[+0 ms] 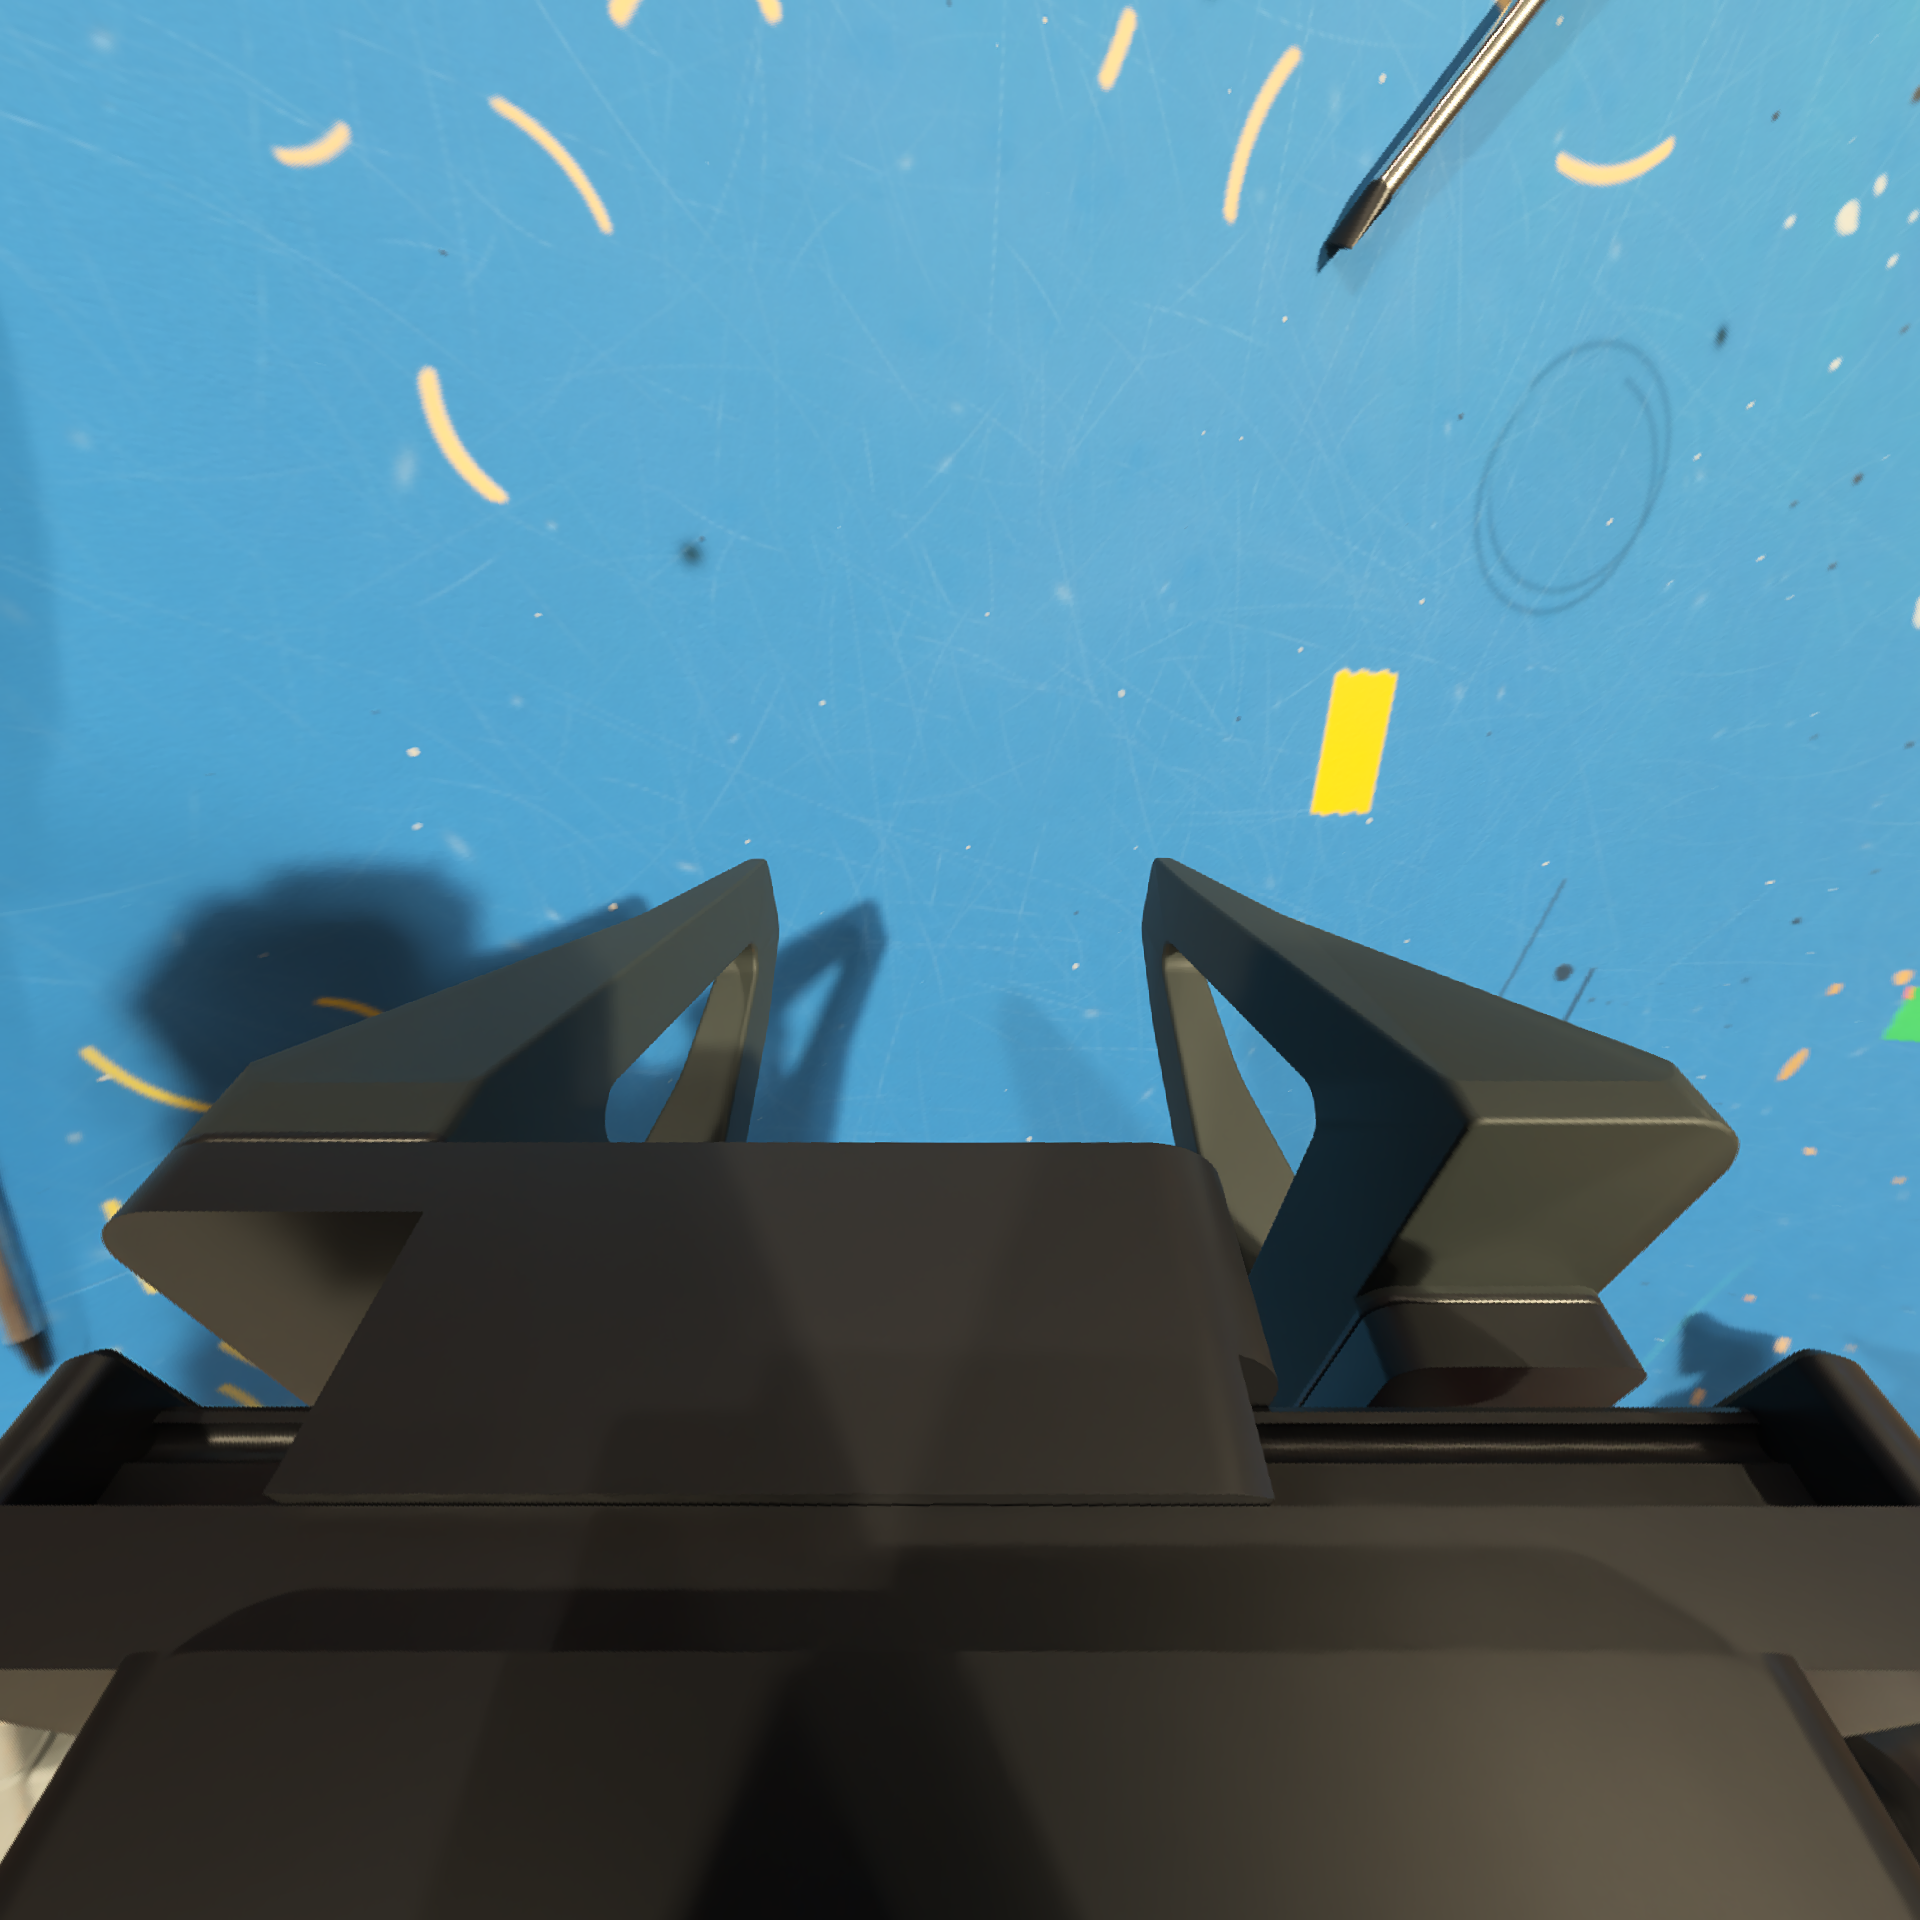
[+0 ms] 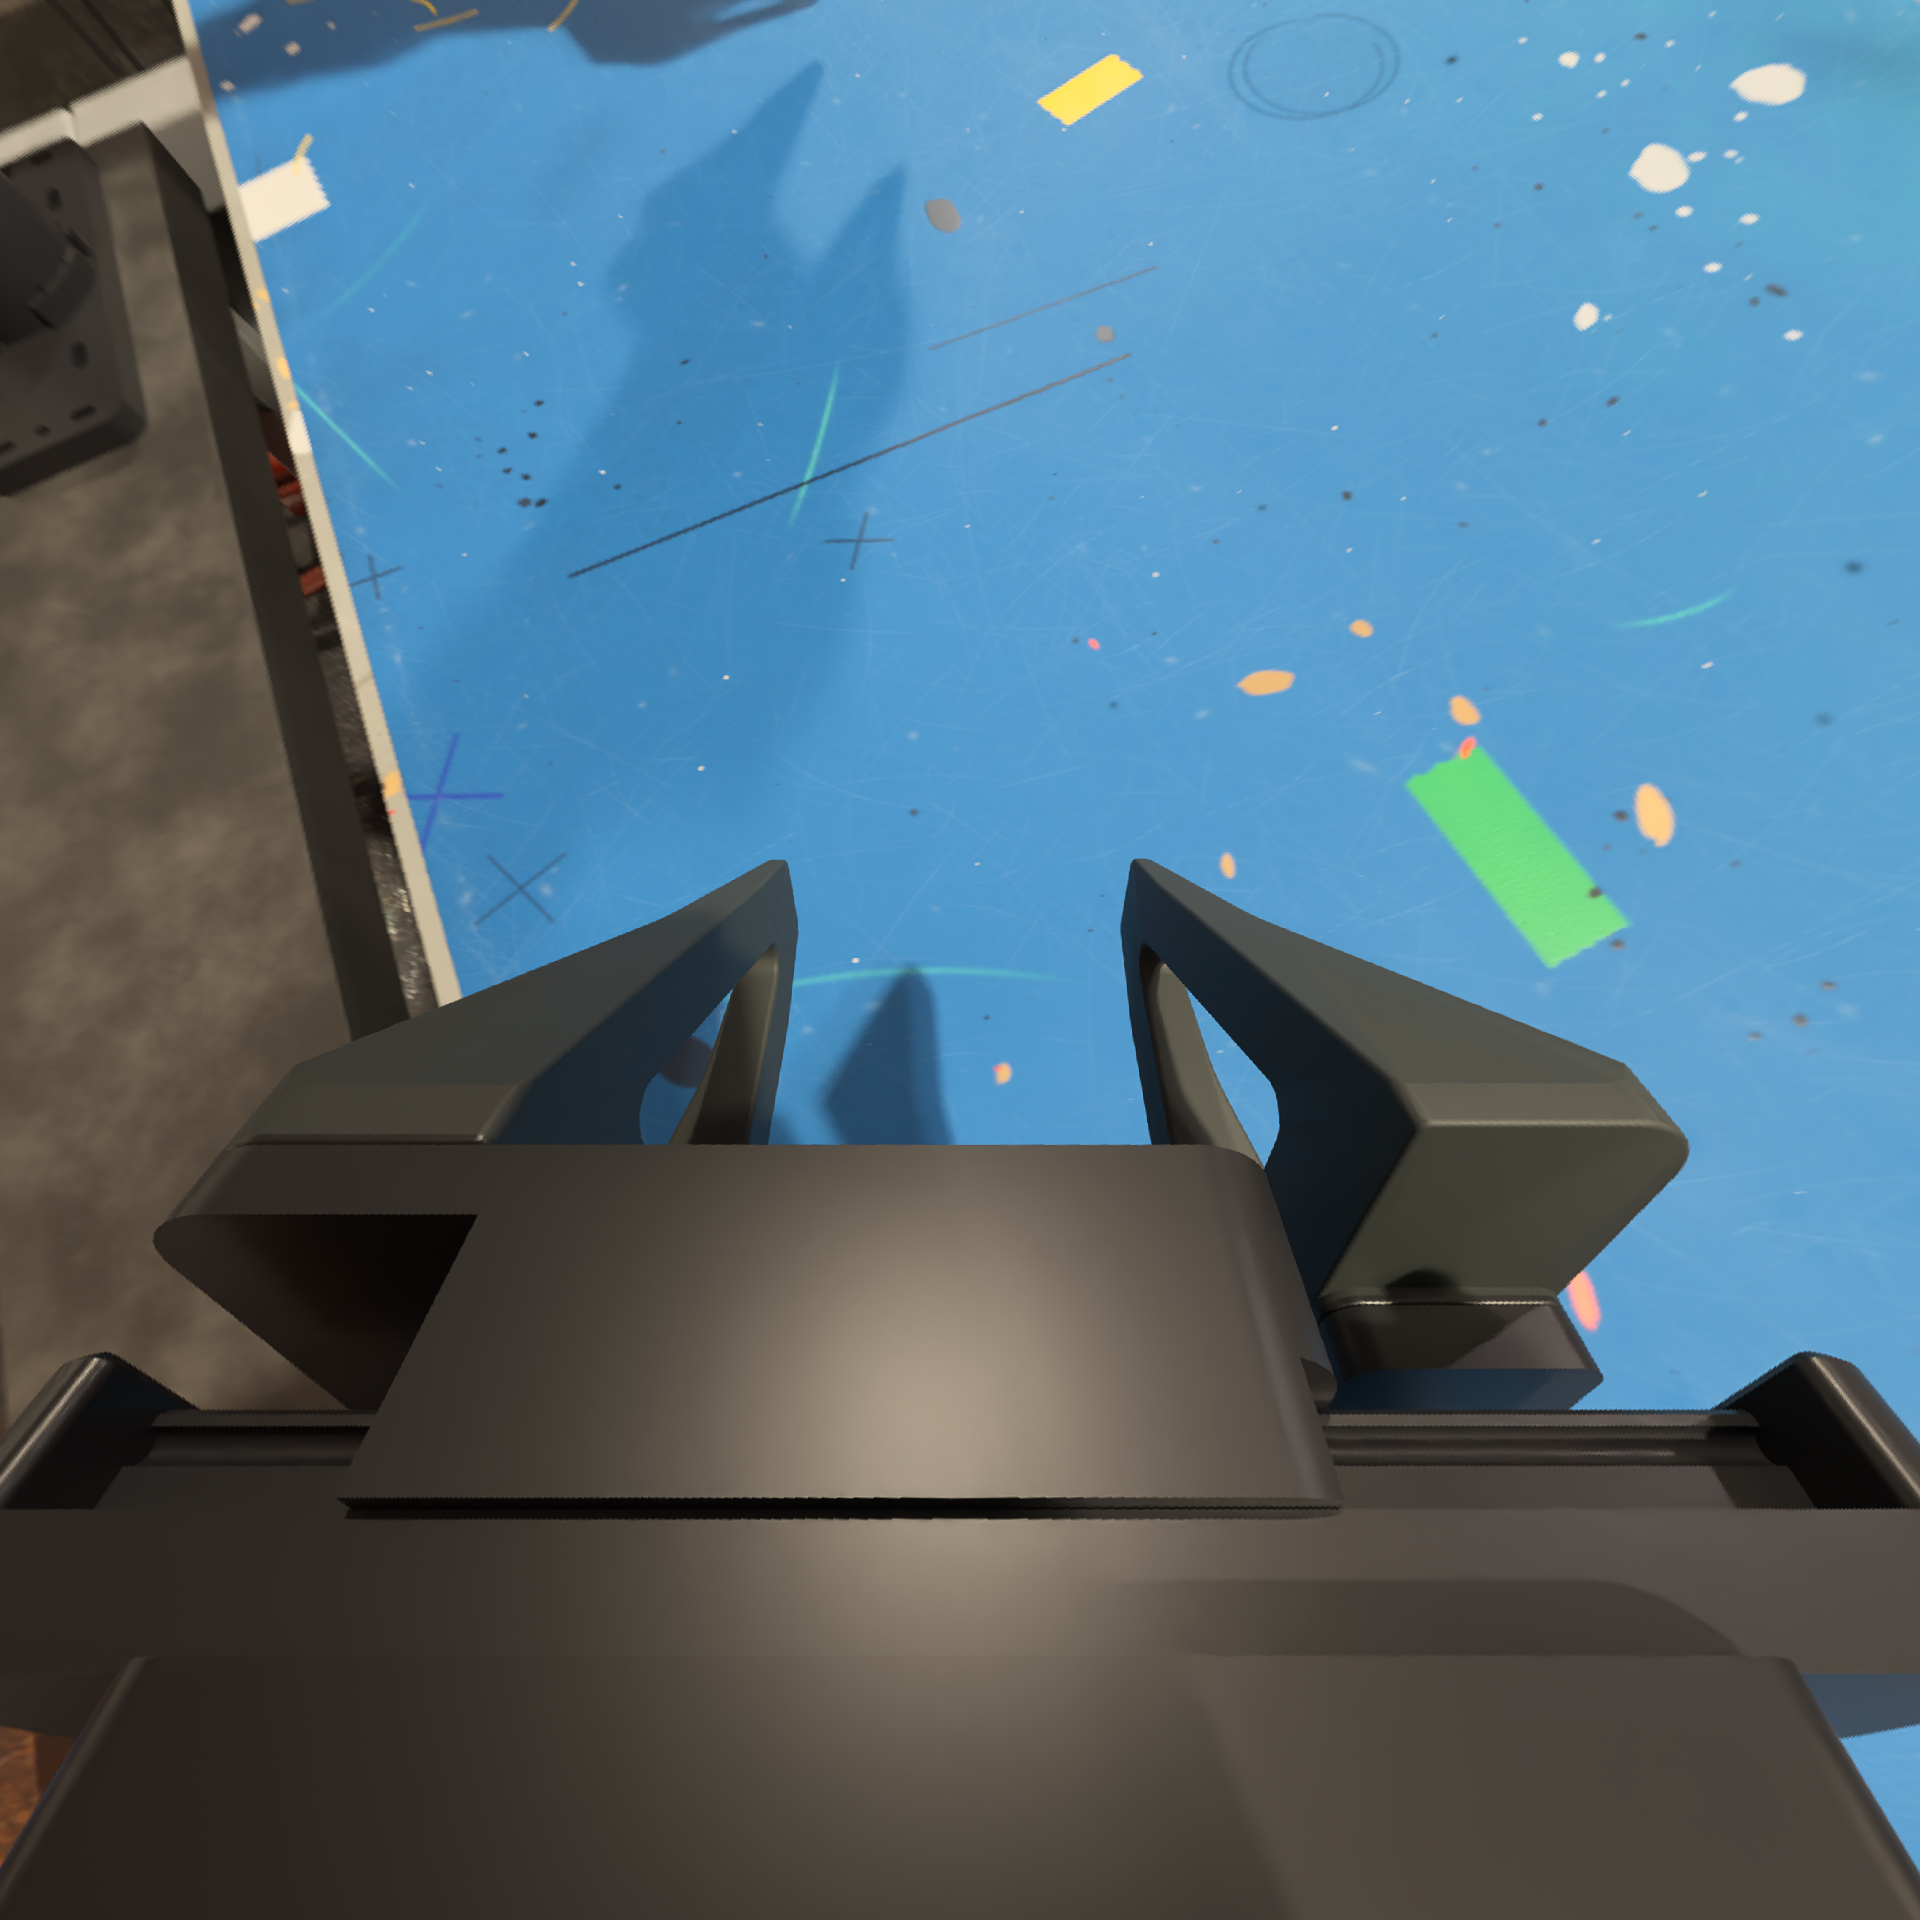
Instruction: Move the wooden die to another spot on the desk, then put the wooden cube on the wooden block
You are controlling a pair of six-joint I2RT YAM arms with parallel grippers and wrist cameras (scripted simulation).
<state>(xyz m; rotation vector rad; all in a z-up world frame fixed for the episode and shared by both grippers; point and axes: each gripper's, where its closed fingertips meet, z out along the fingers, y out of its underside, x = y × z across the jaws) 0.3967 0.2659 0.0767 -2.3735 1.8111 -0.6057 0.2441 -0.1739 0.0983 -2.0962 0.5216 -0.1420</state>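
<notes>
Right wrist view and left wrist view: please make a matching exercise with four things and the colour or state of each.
Things:
1. tape strip right of the right tool
2. tape strip ahead of the left tool
3. left tool
4. metal rod

Colour or state:
A. yellow
B. open, holding nothing
C. silver with a dark tip
D. green

Pairs: 1-D, 2-A, 3-B, 4-C

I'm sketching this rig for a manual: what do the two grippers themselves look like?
The left gripper and right gripper look identical: matte dark grey, each with two angular fingers with triangular cutouts, tapering to pointed tips, on a flat housing over a slide rail. No cables or markings show.
</notes>
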